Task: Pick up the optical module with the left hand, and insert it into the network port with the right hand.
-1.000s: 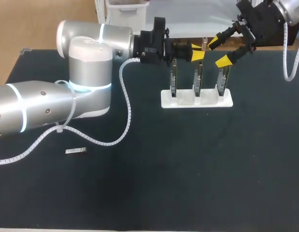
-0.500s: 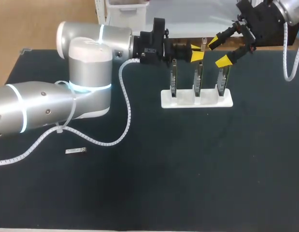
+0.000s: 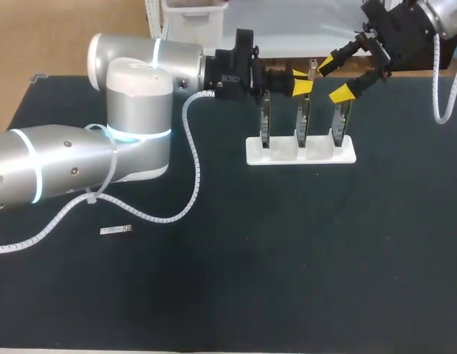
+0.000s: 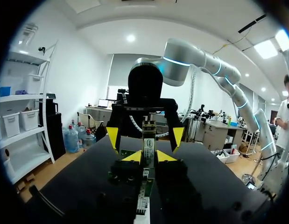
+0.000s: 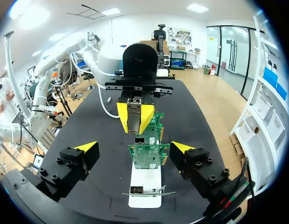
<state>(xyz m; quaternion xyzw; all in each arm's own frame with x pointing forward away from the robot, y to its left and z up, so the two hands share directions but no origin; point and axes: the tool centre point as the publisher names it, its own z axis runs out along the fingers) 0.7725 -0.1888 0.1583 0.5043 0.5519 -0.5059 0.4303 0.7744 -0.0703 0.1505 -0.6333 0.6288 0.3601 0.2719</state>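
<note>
**Q:** Where was the optical module [image 3: 311,66] in that shot? Down on the desk [image 3: 287,258]?

**A:** Nope, it was up in the air over the white stand [image 3: 300,151]. My left jaws had it pinched from both sides, yellow tips tight against it, roughly above the stand's middle card [image 3: 303,118]. One end of the module stuck out past the tips. My left arm [image 3: 132,96] came in from the stand's left side.

**Q:** And the other side?

**A:** My right jaws were spread wide with nothing in them, hanging above the right end of the stand. They were close beside the left ones but not touching the module. From the right wrist camera the module was straight ahead of them, above the three cards standing upright in a row in the stand.

**Q:** Anything else lying around?

**A:** Yeah, one more small silver module [image 3: 115,231] lay flat on the desk, well away from the stand, off to its left and nearer to me.
</note>
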